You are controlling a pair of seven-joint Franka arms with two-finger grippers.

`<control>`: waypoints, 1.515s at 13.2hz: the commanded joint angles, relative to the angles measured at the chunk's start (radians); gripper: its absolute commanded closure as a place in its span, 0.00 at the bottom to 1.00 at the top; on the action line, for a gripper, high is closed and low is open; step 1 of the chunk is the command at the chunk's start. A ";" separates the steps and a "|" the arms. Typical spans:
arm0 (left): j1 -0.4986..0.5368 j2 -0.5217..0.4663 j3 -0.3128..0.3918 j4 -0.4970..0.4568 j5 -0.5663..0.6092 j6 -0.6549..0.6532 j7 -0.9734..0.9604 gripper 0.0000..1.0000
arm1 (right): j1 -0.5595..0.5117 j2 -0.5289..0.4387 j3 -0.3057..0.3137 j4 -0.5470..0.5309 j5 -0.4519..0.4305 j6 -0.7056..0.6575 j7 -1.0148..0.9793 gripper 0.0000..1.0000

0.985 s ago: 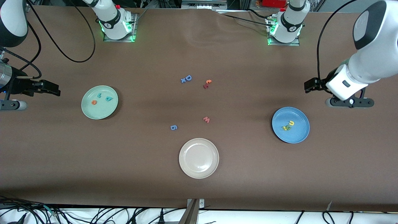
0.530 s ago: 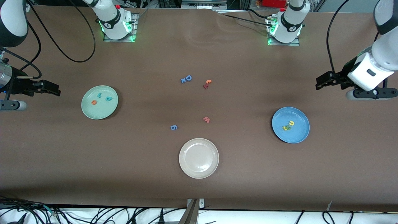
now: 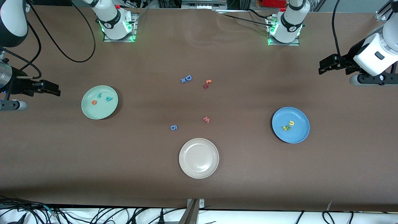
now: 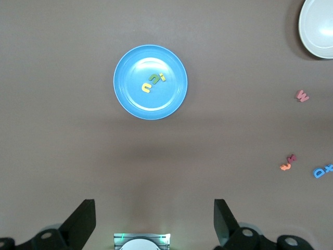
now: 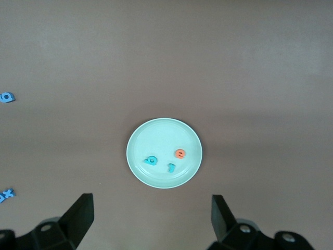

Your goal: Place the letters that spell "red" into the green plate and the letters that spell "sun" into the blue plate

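The right gripper (image 3: pixel 57 91) hangs at the right arm's end of the surface (image 3: pixel 248 180), fingers released and holding nothing; it has not moved over the last second, so that arm is waiting. Just beside it lies the green plate (image 3: pixel 86 109), with the orange "e" (image 3: pixel 94 102), the teal "d" (image 3: pixel 108 99) and the smaller teal "r" (image 3: pixel 99 95) lying inside it, apart from one another.

In the middle of the surface the spare letters lie untouched: the blue "D" (image 3: pixel 188 77) with a small blue "x" (image 3: pixel 183 80) touching it, the orange "t" (image 3: pixel 208 81), the pinkish-red "w" (image 3: pixel 206 119) and the blue "g" (image 3: pixel 173 127). The beige-white plate (image 3: pixel 184 168), nearest the front camera, holds nothing.

Toward the left arm's end, the blue plate (image 3: pixel 299 134) carries the yellow u/n shape (image 3: pixel 291 123), the olive-green u/n shape (image 3: pixel 288 127) and the yellow "s" (image 3: pixel 284 128), clustered close together.

The one change is the left gripper (image 3: pixel 322 66): within the last second it has pulled back toward the end of the surface, away from the blue plate, fingers spread wide and empty.

Both words appear to sit in their plates, so the sorting looks finished and this retreat reads as a return to rest.
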 commanded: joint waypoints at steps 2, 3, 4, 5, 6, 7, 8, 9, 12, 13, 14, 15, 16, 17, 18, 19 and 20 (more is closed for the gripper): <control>-0.011 0.017 0.029 -0.018 -0.011 0.010 0.024 0.00 | 0.000 -0.007 0.003 -0.005 -0.011 0.000 0.012 0.00; -0.011 0.017 0.029 -0.035 -0.009 0.018 0.026 0.00 | 0.000 -0.007 0.001 -0.005 -0.011 0.000 0.012 0.00; -0.011 0.016 0.029 -0.038 -0.008 0.031 0.027 0.00 | 0.000 -0.007 0.003 -0.005 -0.011 -0.001 0.012 0.00; -0.011 0.016 0.029 -0.038 -0.005 0.031 0.027 0.00 | 0.000 -0.007 0.001 -0.005 -0.011 -0.001 0.012 0.00; -0.011 0.016 0.029 -0.038 0.003 0.031 0.027 0.00 | 0.000 -0.007 0.001 -0.005 -0.011 -0.001 0.012 0.00; -0.012 0.017 0.029 -0.038 0.009 0.033 0.041 0.00 | 0.000 -0.007 0.001 -0.005 -0.011 -0.001 0.012 0.00; -0.011 0.017 0.029 -0.038 0.012 0.033 0.079 0.00 | 0.000 -0.006 0.001 -0.005 -0.011 -0.001 0.012 0.00; -0.011 0.017 0.029 -0.038 0.024 0.035 0.101 0.00 | 0.000 -0.006 0.001 -0.005 -0.011 -0.001 0.012 0.00; -0.012 0.017 0.029 -0.038 0.028 0.033 0.097 0.00 | -0.001 -0.004 0.001 -0.005 -0.010 -0.001 0.012 0.00; -0.012 0.017 0.029 -0.036 0.028 0.032 0.095 0.00 | -0.001 -0.004 0.000 -0.005 -0.010 -0.001 0.012 0.00; -0.011 0.019 0.029 -0.035 0.028 0.027 0.092 0.00 | -0.001 -0.004 0.000 -0.005 -0.010 -0.001 0.012 0.00; -0.005 0.022 0.029 -0.030 0.028 0.022 0.093 0.00 | -0.001 -0.004 0.000 -0.005 -0.010 -0.001 0.012 0.00; 0.000 0.025 0.029 -0.029 0.028 0.022 0.095 0.00 | -0.001 -0.004 0.000 -0.005 -0.010 -0.001 0.012 0.00; 0.005 0.027 0.029 -0.030 0.026 0.022 0.095 0.00 | -0.001 -0.004 0.000 -0.005 -0.010 -0.001 0.012 0.00; 0.012 0.027 0.027 -0.033 0.025 0.022 0.095 0.00 | -0.001 -0.004 0.000 -0.005 -0.010 -0.001 0.012 0.00; 0.011 0.028 0.027 -0.033 0.024 0.022 0.095 0.00 | -0.001 -0.004 0.000 -0.005 -0.010 -0.001 0.012 0.00; 0.011 0.028 0.027 -0.033 0.024 0.022 0.093 0.00 | -0.001 -0.004 0.000 -0.005 -0.010 -0.001 0.012 0.00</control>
